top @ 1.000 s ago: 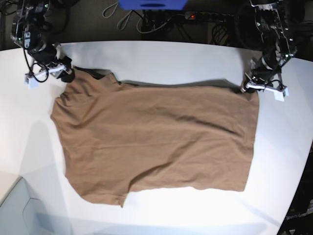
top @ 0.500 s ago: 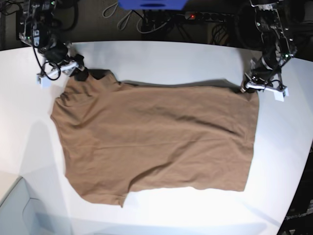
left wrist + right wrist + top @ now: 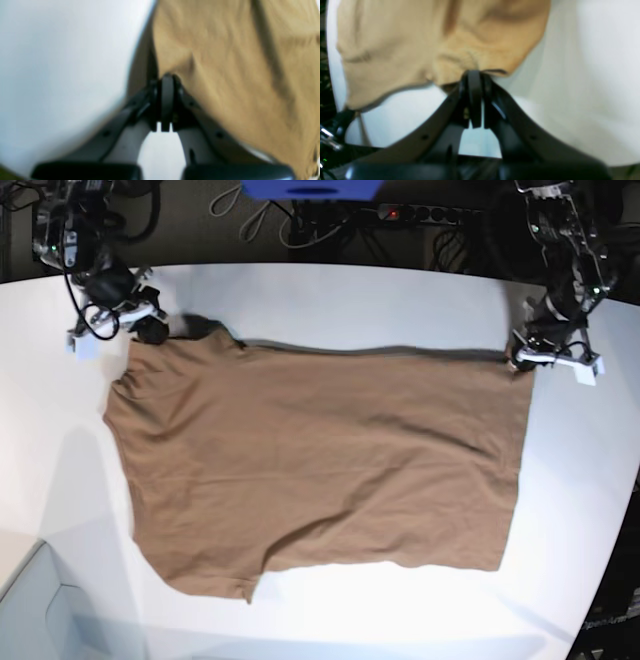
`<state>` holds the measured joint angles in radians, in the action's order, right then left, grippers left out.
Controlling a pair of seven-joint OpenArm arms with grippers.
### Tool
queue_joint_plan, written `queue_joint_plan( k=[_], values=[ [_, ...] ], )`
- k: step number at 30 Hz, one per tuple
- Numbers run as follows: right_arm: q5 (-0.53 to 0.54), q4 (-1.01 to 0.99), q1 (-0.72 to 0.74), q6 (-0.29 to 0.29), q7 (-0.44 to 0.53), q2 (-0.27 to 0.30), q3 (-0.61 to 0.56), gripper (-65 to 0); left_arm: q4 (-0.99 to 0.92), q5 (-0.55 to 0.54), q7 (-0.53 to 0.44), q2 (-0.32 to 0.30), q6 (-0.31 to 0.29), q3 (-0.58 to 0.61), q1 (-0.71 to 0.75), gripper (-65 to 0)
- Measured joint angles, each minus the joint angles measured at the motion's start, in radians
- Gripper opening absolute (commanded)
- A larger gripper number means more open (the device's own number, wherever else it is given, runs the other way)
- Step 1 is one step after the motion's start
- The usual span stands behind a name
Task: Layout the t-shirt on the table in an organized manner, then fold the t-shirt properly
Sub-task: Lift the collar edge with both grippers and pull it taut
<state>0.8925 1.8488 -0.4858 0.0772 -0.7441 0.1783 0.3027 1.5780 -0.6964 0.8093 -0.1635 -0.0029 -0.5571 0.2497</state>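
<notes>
The brown t-shirt (image 3: 320,460) lies spread flat across the white table (image 3: 350,295). In the base view its far edge runs nearly straight between my two grippers. My right gripper (image 3: 155,330) is at the shirt's far left corner. The right wrist view shows that gripper (image 3: 473,73) shut on a bunched fold of the t-shirt (image 3: 420,37). At the far right corner is my left gripper (image 3: 522,360). Seen from the left wrist, this gripper (image 3: 167,80) is shut on the edge of the t-shirt (image 3: 237,62), with bare table (image 3: 62,62) beside it.
Behind the table's far edge, on the dark floor, lie cables and a power strip (image 3: 400,215) and a blue object (image 3: 310,188). A pale box (image 3: 40,610) sits at the near left. The table's curved edge (image 3: 615,560) runs down the right side.
My right gripper slid right onto the shirt's far left corner and shut on it. My left gripper shifted slightly outward, and the shirt's far edge is straighter.
</notes>
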Motion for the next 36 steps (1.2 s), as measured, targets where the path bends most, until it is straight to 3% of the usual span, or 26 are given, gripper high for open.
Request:
queue_joint_plan(
  k=[5,14,27,36],
  values=[
    [0.005,0.147,-0.017,0.003,-0.004,-0.032,0.055,-65.0,0.042,-0.004,0.003,0.0,0.0,-0.01,-0.002,-64.8],
    [-0.005,0.144,0.012,0.003,-0.006,-0.03,0.008,-65.0,0.047,-0.003,0.002,0.0,0.0,-0.017,-0.002,-64.8],
    [-0.002,-0.02,0.178,0.0,-0.014,-0.014,-0.059,-65.0,0.032,0.014,0.001,-0.001,0.0,-0.016,-0.135,-64.8],
    [-0.003,-0.125,0.28,0.0,0.0,0.024,-0.122,-65.0,-0.126,0.014,0.002,-0.025,0.0,-0.012,-0.246,-64.8]
  ],
)
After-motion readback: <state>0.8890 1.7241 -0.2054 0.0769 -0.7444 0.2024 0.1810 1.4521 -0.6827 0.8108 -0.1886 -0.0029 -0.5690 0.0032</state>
